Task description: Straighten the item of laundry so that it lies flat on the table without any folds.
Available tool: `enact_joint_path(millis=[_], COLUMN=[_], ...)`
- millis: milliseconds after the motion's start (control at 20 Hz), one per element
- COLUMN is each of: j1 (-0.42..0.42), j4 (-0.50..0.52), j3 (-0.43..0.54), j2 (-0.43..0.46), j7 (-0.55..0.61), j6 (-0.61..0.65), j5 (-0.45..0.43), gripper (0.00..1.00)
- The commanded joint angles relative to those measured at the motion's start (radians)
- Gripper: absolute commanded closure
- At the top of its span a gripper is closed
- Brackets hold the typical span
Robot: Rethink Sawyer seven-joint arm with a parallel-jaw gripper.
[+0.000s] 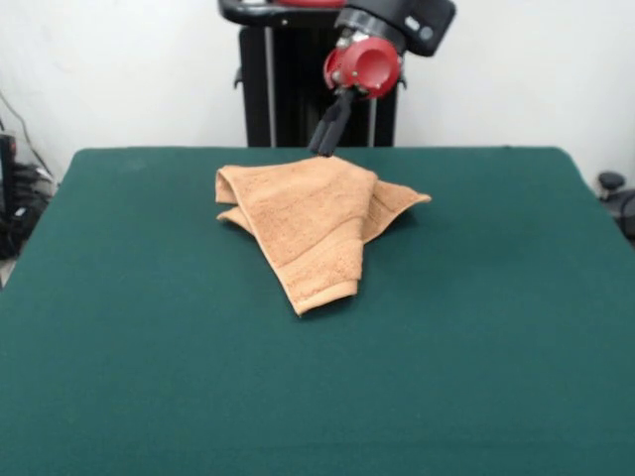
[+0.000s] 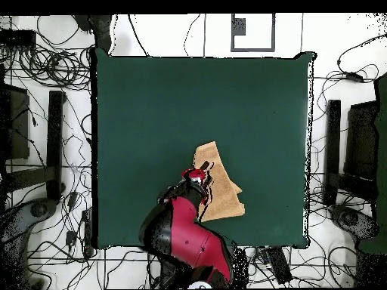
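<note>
Towel [image 1: 308,218] crumpled, folded over, corners protruding

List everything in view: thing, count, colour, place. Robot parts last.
towel: one, light orange-tan, folded and rumpled, on the table's far half in the front view.
table: one, dark green cloth cover, fills most of the front view.
cables: many, black, on the white floor around the table in the overhead view.
arm: one, red and black, reaching over the table edge.
tool: one, black, at the towel's far edge.
</note>
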Motion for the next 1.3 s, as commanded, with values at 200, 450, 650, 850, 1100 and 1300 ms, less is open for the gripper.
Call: enact_joint_path(millis=[200,450,650,850,1100,1300], j1=[0.167,0.335,0.433,0.464,0.454,0.401], j4=[-0.078,-0.097,-0.144,-0.174,-0.191,-0.214], j3=[0.005,-0.042,-0.106,-0.157,-0.212,-0.180], j2=[-0.052,-0.007,0.048,0.099,0.147,0.161], j7=[0.027,0.155,0.197,0.159,0.085,0.057], j6=[0.286,0.361,0.440,0.453,0.440,0.401], j5=[0.077,0.224,0.304,0.319,0.269,0.241], gripper=[0.00,0.00,0.00,0.00,0.00,0.00])
